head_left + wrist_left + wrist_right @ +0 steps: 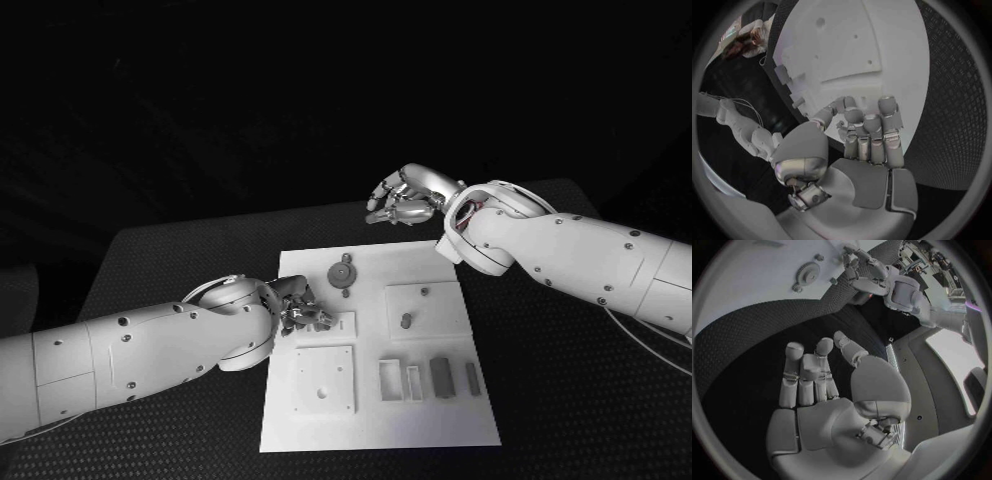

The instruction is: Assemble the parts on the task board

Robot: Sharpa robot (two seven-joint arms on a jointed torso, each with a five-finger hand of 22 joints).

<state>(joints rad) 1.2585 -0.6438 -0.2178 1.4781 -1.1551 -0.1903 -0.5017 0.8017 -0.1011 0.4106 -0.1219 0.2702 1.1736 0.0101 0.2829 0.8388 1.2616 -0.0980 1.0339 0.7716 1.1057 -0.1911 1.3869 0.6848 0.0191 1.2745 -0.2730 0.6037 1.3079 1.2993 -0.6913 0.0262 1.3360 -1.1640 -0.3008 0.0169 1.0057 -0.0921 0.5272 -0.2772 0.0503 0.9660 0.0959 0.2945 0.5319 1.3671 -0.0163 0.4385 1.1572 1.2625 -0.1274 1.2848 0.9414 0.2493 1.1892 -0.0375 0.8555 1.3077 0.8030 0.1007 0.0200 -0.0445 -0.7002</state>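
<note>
white task board (378, 420), grey gear (342, 273), unlabelled

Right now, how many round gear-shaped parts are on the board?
1. The gear lies near the board's far edge, between the two hands, also seen in the right wrist view. The left hand may hide other parts.

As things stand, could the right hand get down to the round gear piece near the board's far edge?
Probably yes. The right hand is off the far edge of the task board, holding nothing, and nothing lies between it and the gear; the left hand is off to the side.
</note>
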